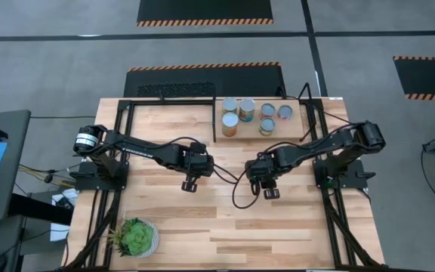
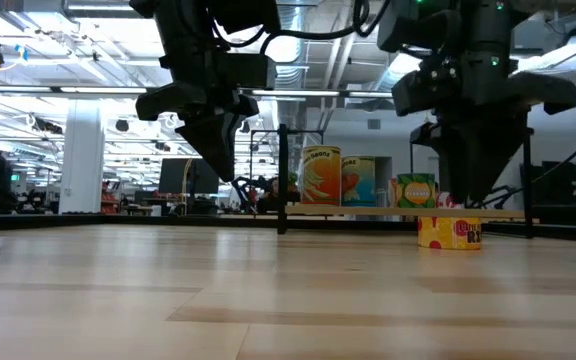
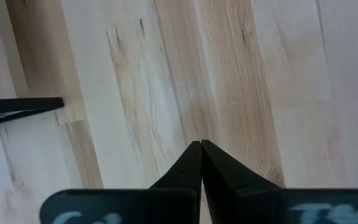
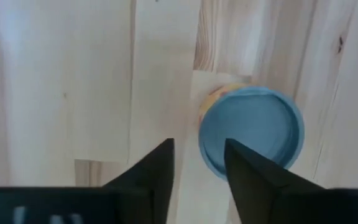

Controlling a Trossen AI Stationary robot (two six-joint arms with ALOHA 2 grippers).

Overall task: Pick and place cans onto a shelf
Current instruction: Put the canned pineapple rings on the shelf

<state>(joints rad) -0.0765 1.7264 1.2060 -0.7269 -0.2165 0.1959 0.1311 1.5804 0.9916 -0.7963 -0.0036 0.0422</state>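
Left gripper hangs pinched closed and empty over bare tabletop. Right gripper, fingers parted and holding nothing, hovers above a short yellow can standing off-centre; it should centre, then descend. Five cans already stand on the shelf.

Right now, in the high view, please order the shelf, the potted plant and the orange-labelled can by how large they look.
1. shelf
2. potted plant
3. orange-labelled can
All three stand near table height, so nearness to the camera hardly affects this order.
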